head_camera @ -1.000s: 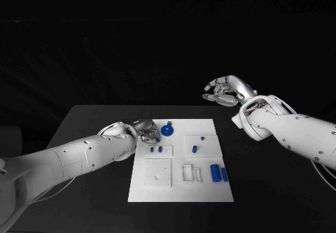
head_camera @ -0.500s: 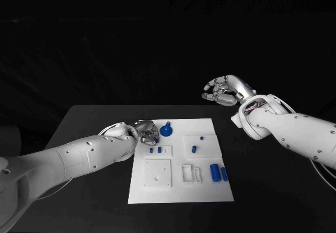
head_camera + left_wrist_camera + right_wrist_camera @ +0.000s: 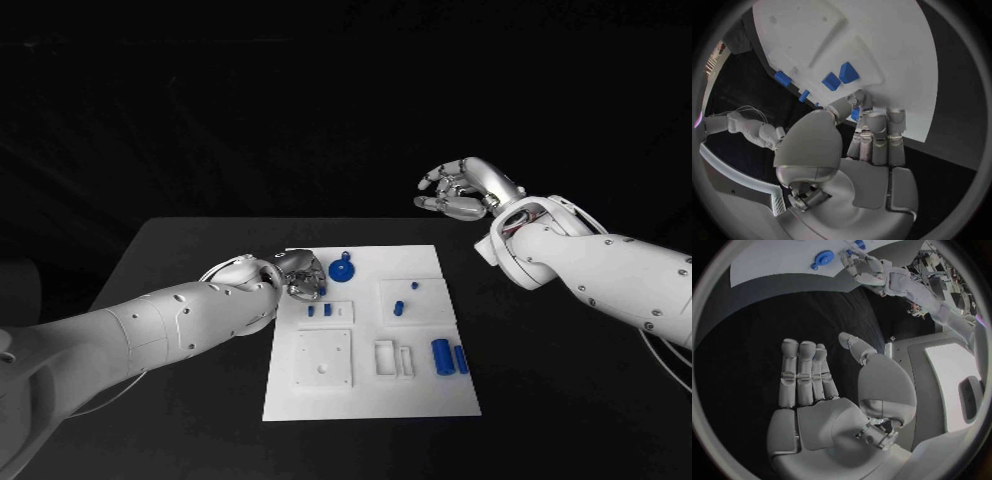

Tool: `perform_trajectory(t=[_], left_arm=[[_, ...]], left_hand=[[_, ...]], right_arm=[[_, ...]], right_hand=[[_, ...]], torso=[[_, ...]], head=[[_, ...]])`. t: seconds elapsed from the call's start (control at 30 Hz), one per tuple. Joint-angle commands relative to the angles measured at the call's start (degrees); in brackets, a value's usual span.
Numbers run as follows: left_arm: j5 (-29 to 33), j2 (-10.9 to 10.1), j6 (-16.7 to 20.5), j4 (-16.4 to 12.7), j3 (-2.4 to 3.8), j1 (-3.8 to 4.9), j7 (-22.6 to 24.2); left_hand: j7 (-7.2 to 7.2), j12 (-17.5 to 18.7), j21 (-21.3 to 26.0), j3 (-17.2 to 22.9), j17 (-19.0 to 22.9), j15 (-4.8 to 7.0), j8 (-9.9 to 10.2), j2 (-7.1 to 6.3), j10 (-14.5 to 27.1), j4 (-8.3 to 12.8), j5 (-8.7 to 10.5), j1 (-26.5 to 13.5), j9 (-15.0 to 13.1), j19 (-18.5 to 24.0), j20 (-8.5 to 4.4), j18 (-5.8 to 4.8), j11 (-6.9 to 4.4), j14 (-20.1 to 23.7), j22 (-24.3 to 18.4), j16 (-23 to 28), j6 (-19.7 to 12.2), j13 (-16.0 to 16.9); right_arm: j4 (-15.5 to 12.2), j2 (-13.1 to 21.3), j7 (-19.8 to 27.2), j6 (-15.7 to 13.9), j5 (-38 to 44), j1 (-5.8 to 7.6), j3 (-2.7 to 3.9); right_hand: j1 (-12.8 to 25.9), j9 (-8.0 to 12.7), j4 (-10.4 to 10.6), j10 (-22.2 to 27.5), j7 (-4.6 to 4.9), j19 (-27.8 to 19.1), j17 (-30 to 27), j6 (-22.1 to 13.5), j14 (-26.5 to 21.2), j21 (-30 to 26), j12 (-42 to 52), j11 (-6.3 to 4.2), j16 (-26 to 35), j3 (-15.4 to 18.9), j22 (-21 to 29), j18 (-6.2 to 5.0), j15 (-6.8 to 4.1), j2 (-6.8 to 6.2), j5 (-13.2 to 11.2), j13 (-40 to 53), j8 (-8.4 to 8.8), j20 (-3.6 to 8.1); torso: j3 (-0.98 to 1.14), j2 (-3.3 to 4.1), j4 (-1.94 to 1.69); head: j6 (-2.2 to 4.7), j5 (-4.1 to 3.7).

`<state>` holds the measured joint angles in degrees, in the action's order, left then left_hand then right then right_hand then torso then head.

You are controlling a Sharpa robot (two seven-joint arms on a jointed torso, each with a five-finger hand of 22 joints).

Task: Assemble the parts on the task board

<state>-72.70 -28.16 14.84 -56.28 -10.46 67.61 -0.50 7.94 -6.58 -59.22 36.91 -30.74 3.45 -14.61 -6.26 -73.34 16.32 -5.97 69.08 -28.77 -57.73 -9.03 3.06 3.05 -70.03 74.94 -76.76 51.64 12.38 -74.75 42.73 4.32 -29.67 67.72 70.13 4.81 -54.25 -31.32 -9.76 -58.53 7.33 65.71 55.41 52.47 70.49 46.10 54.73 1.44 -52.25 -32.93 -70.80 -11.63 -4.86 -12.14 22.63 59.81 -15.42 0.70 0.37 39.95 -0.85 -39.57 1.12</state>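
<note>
Task board (image 3: 418, 395): white plate, middle of the black desk (image 3: 188, 250), long side running away from the robot.

Parts, blue:
- Round knobbed part (image 3: 343, 267), at the board's far left corner, just beside the left hand.
- Two small blocks (image 3: 319, 309), seated side by side in a raised white fixture on the board's left half.
- Two small pegs (image 3: 405, 297), standing in a square white fixture on the far part of the board's right half.
- Two cylinders (image 3: 450, 355), lying side by side near the right edge, apparently loose.

Left hand (image 3: 299, 273): over the board's far left edge, fingers (image 3: 873, 135) curled in close to the round part. The left wrist view shows something blue between thumb and fingers, but I cannot tell whether it is gripped.

Right hand (image 3: 464, 188): raised well clear of the board, beyond the desk's far right corner; fingers (image 3: 801, 372) half curled and close together, holding nothing.

Progress, judged: early to middle. Some small parts appear seated; the cylinders and probably the round part remain to be placed.
</note>
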Motion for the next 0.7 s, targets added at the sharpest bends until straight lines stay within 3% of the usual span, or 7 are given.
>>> perform_trajectory(t=[0.03, 0.23, 0.33, 0.43, 0.47, 0.63, 0.7], left_arm=[[0.93, -0.44, 0.58, 0.09, -0.24, -0.4, 0.11], [2.48, -1.44, 3.02, 0.05, -0.13, -0.39, 0.8], [3.91, -2.22, 3.74, -0.26, 0.05, -0.36, 1.05], [4.63, -2.82, 4.22, -0.53, 0.39, -0.32, 1.31], [4.84, -3.07, 4.39, -0.68, 0.66, -0.3, 1.52], [7.83, -4.46, 6.42, -1.83, 1.77, -0.17, 3.19], [10.06, -5.26, 7.1, -2.58, 2.6, -0.01, 4.4]], left_hand=[[-0.08, 0.31, 0.18, -0.16, 0.09, -0.02, 0.19, -0.4, 0.52, 0.09, 0.13, -0.03, 0.07, 0.29, -0.19, 4.43, 0.04, 0.24, 0.72, 0.34, -0.3, -0.16], [0.14, 2.14, 0.52, -0.12, 0.19, -1.08, 0.94, -1.62, 3.31, 0.07, 0.04, 0.98, 0.57, 0.78, 0.73, 4.73, 1.14, 0.87, 0.65, 0.61, -2.35, -0.88], [0.31, 2.73, 0.8, 0.02, 0.32, -1.61, 0.77, -1.92, 4.4, 0.02, -0.22, 1.44, 0.59, 1.1, 1.3, 4.96, 1.68, 1.32, 0.58, 0.91, -2.49, -1.19], [0.29, 3.03, 0.97, 0.17, 0.39, -2.02, 0.61, -2.14, 5.57, 0.03, -0.44, 1.78, 0.61, 1.27, 1.69, 5.16, 2.09, 1.54, 0.54, 1.04, -2.59, -1.54], [0.28, 3.1, 1.07, 0.23, 0.42, -2.26, 0.55, -2.24, 6.39, 0.03, -0.52, 1.9, 0.62, 1.38, 1.92, 5.23, 2.35, 1.66, 0.52, 1.1, -2.65, -1.8], [0.47, 2.92, 1.32, 0.49, 0.51, -2.69, 0.31, -2.37, 7.39, 0.05, -0.69, 2.34, 0.63, 1.7, 2.43, 5.49, 2.77, 2.05, 0.49, 1.27, -2.71, -2.26], [0.64, 2.85, 1.4, 0.67, 0.54, -2.77, 0.19, -2.33, 7.53, 0.07, -0.81, 2.6, 0.62, 1.81, 2.54, 5.56, 2.84, 2.21, 0.49, 1.34, -2.64, -2.36]], right_arm=[[-0.16, 0.05, -0.73, 3.59, 1.32, -0.06, -0.06], [0.04, 0.18, -2.22, 8.77, 3.31, -0.26, -0.65], [0.51, 0.12, -3.14, 11.66, 6.94, -0.38, -1.56], [0.96, -0.09, -3.91, 13.66, 10.38, -0.51, -2.4], [1.1, -0.2, -4.21, 14.28, 12.01, -0.61, -2.71], [1.56, -0.63, -5.15, 15.87, 18.93, -1.09, -3.73], [1.57, -0.78, -5.8, 16.44, 23.08, -1.3, -4.24]], right_hand=[[-0.56, 0.07, -0.39, 0.49, 0.48, -0.18, 0.1, -0.05, -0.16, -0.24, 0.05, -0.01, 0.39, 0.11, -0.08, -3.37, 0.21, -0.04, -0.27, -0.15, 0.2, -0.29], [-2.63, 0.42, -2.78, 3.9, 1.53, -1.86, 0.61, -1.4, -2.04, -1.19, -8.76, 1.02, 1.35, -0.77, -0.62, -3.37, 1.23, -0.03, -1.33, -7.24, 0.94, -1.08], [-4.02, 0.5, -4.09, 5.57, 1.88, -1.65, 1.27, -1.43, -1.85, -1.17, -18.57, 1.98, 1.07, -1.77, -1.14, -3.37, 2.17, 0.39, -1.71, -15.38, 0.87, -1.09], [-6.07, 0.5, -4.84, 4.91, 2.28, -0.21, 1.86, -1.23, -0.45, -0.54, -24.59, 2.58, 0.22, -3.79, -1.56, -3.37, 2.31, 0.29, -4.54, -20.78, 0.65, -0.58], [-6.39, 0.47, -4.34, 3.95, 2.27, 0.7, 2.19, -0.86, 0.28, -0.14, -27.2, 2.82, -0.25, -4.97, -1.79, -3.37, 2.83, 0.16, -5.68, -23.32, 0.41, -0.34], [-8.6, 0.5, -4.74, 1.5, 1.88, 2.94, 3.3, -0.22, 2.2, 1.31, -33.02, 3.22, -1.93, -7.61, -2.79, -3.37, 2.91, -0.08, -8.28, -28.78, -0.04, 0.79], [-9.03, 0.53, -4.78, 0.18, 1.72, 3.51, 3.77, 0.16, 2.66, 1.78, -35.79, 3.25, -2.51, -8.44, -3.32, -3.37, 3.09, -0.43, -9.77, -31.21, -0.27, 1.21]], torso=[[0.01, -0.02, -0.03], [-0.03, 0.0, 0.01], [-0.03, -0.03, 0.04], [-0.02, -0.03, 0.03], [0.01, -0.03, 0.01], [0.05, -0.03, -0.08], [0.05, -0.03, -0.08]], head=[[0.15, -0.02], [0.53, -0.37], [0.77, -1.07], [0.98, -1.6], [1.08, -1.77], [1.34, -2.1], [1.38, -2.21]])
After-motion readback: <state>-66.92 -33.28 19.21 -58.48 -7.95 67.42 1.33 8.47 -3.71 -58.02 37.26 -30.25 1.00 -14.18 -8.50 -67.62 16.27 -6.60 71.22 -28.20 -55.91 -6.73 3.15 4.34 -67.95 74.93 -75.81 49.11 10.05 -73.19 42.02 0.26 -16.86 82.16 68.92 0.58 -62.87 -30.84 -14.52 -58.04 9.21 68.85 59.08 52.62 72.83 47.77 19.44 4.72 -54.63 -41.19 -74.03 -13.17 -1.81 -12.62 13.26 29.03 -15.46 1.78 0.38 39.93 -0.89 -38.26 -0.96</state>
